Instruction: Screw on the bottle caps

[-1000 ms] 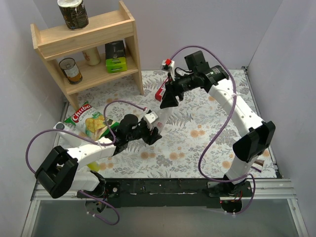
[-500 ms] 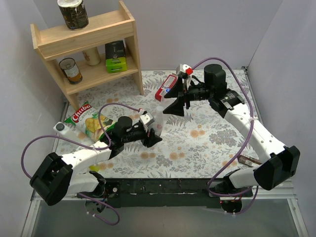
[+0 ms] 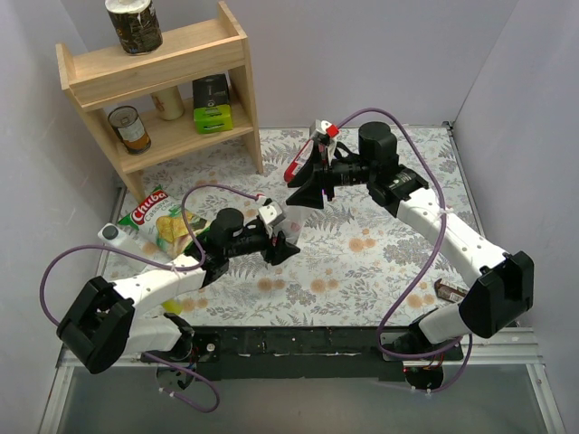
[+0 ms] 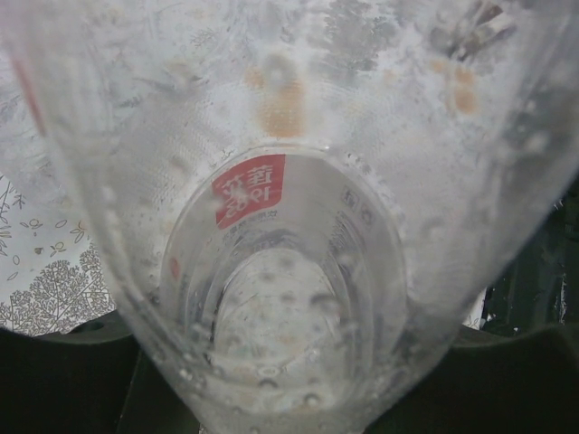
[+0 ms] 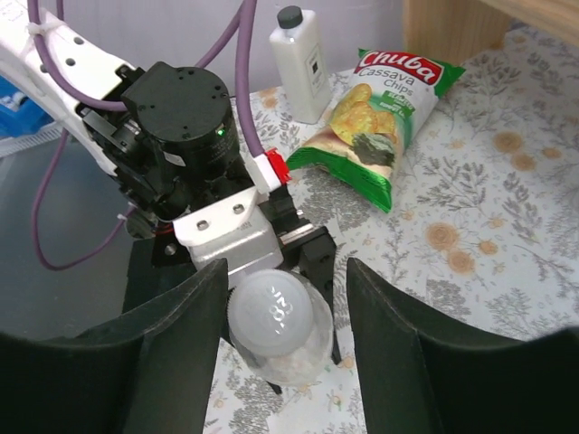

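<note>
Right wrist cam: right gripper (image 5: 288,280) just let go, jaws loose round pale round plastic cap (image 5: 271,312) at 6 o'clock, left gripper (image 3: 280,242) clamps clear red-labelled plastic bottle (image 4: 289,271), prob regripping btwn twists.

The clear bottle (image 5: 291,362) stands upright, droplets clinging inside its wall, with a pale whitish cap (image 5: 270,312) sitting on its mouth. On the bottle itself is the label — red and white, only partly visible.
</note>
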Robot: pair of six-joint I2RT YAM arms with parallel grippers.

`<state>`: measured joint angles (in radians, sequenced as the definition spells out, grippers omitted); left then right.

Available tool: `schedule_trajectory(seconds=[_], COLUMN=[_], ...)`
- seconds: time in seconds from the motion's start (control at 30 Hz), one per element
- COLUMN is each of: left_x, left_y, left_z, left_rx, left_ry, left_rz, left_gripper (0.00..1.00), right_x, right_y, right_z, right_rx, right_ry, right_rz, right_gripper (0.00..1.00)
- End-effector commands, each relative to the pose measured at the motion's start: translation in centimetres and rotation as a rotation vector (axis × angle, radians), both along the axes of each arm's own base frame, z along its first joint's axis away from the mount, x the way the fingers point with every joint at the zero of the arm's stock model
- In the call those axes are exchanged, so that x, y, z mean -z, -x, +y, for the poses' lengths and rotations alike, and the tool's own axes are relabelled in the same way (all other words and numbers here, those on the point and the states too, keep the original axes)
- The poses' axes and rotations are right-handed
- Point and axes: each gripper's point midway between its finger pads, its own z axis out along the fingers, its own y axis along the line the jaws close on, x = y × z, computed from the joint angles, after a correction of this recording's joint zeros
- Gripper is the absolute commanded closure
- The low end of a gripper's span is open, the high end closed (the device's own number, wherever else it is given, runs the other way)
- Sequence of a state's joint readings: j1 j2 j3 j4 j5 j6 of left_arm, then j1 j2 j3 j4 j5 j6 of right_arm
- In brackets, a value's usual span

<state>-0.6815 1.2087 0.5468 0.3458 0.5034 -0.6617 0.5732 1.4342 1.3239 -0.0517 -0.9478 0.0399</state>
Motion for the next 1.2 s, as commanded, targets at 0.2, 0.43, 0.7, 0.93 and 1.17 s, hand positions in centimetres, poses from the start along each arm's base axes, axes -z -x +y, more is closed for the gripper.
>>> schedule_trajectory(seconds=[0.2, 0.43, 0.7, 0.93, 1.17], left_x=[-2.4, -2.3, 0.2, 4.3, 6.0], left_y=[-1.4, -1.9, -3.7, -2.8, -1.6], left_z=[-1.0, -1.4, 0.1, 2.7, 3.4], left_rx=[0.009, -0.003, -0.136, -0.135, -0.036], left_ry=[0.032, 0.034, -0.067, -0.229, -0.330], left_rz=[-0.060, -0.035, 0.032, 0.107, 0.080], left_gripper=[1.00, 1.00, 0.02, 0.02, 0.02], right_x=[0.5, 0.6, -0.1, 0.9, 2.4], right_y=[0.2, -0.1, 0.6, 1.2, -3.1], right_z=[1.2, 0.7, -2.5, -7.5, -13.6], right_rx=[-0.018, -0.004, -0.025, 0.069, 0.304], right_ry=[-0.038, -0.047, 0.018, 0.211, 0.340], right_rz=[0.027, 0.023, -0.028, -0.124, -0.128], right_gripper=[0.39, 0.64, 0.85, 0.88, 0.91])
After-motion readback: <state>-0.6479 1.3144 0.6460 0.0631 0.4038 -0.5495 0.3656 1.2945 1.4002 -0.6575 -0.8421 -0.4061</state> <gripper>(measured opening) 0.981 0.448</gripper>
